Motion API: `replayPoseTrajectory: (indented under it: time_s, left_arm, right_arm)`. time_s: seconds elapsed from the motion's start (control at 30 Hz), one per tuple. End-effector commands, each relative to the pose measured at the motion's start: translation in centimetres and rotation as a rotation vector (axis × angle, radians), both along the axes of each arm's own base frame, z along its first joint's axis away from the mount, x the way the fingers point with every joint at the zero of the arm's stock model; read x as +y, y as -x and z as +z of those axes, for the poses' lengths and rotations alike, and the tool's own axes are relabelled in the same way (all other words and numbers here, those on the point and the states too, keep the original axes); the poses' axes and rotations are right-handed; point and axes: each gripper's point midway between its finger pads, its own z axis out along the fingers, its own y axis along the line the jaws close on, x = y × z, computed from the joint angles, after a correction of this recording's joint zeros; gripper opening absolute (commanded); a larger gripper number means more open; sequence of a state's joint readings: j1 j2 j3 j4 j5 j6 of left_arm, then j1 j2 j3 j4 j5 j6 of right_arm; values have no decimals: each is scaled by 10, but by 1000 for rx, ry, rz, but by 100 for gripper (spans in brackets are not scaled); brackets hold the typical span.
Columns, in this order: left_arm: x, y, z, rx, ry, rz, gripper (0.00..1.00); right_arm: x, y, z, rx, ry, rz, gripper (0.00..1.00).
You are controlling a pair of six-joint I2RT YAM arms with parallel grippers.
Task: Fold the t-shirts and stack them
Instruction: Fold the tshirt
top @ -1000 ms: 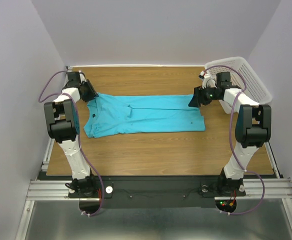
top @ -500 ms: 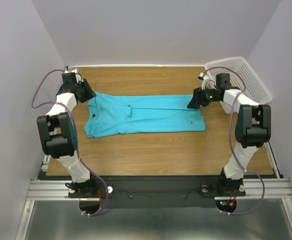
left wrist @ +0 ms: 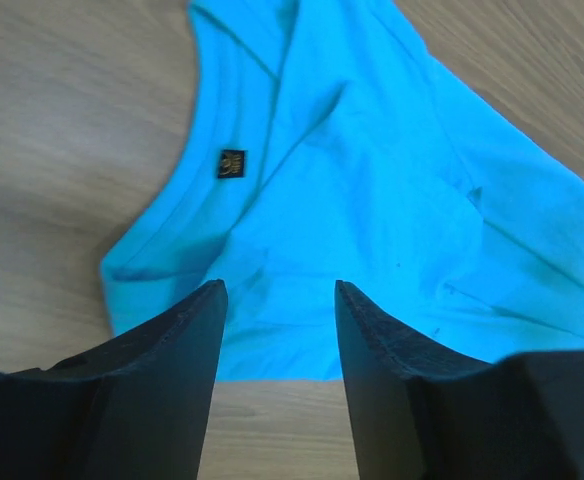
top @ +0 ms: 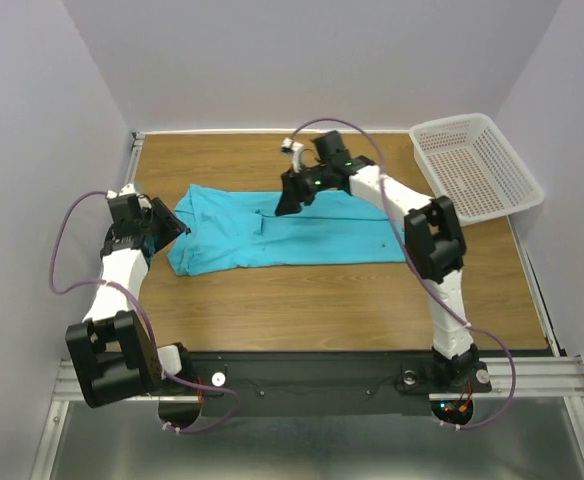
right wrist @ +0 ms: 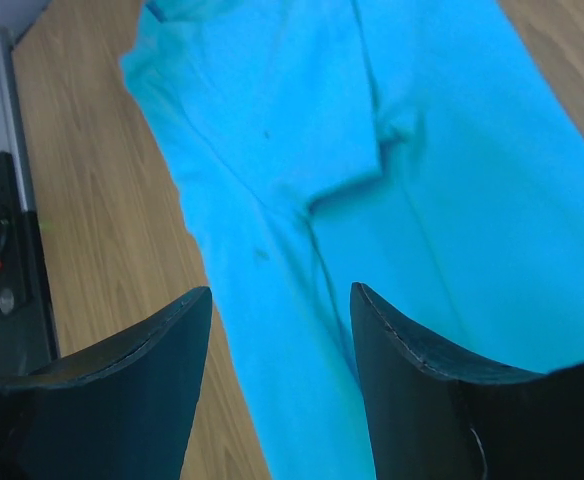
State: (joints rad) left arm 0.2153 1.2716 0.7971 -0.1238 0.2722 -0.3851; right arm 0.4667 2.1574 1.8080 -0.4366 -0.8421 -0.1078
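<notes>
One turquoise t-shirt (top: 312, 238) lies flat on the wooden table (top: 322, 300), folded lengthwise into a long strip with its neck end to the left. My left gripper (top: 169, 225) is open and empty at the neck end. In the left wrist view (left wrist: 277, 300) it hovers over the shirt's edge (left wrist: 372, 200), near the dark neck label (left wrist: 231, 163). My right gripper (top: 284, 203) is open and empty above the shirt's far edge near the middle. In the right wrist view (right wrist: 280, 300) the shirt (right wrist: 422, 180) and a folded sleeve lie under it.
A white perforated basket (top: 477, 165) stands at the table's far right corner, empty as far as I can see. Bare wood shows in front of and behind the shirt. White walls close in the left, far and right sides.
My right arm has swung left from the shirt's right end to its middle far edge. My left gripper has moved nearer and left, off the far-left corner. The shirt lies unchanged.
</notes>
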Motion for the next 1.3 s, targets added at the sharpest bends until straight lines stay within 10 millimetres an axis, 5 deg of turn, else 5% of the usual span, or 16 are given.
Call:
replayPoseTrajectory:
  time_s: [0.0,0.03,0.27,0.47,0.73,0.97,1.17,1.27]
  left_arm:
    - [19,4,23,-108,-19,93,64]
    - [20,5,24,-112,-26,80,64]
    - [5,-10,8,-70,14,-74,65]
    - [-2,-11,-8,-19,56,-115,62]
    - [2,-3,-15,14,24,-116,60]
    - [0,4,-21,33,21,-124,60]
    - [-1,6,-23,38,22,-133,60]
    - [-2,8,-27,52,21,-143,60]
  right_arm:
    - [48,-3,-17,141,20,-91,63]
    - [58,-9,-7,119,2,-96,63]
    - [84,-13,-28,167,18,-125,63]
    - [91,-17,-53,190,61,-175,62]
    - [105,-11,-58,226,49,-164,56]
    - [112,-4,-63,242,52,-159,40]
    - [113,-11,-50,208,40,-175,8]
    - [112,-15,-36,171,28,-187,1]
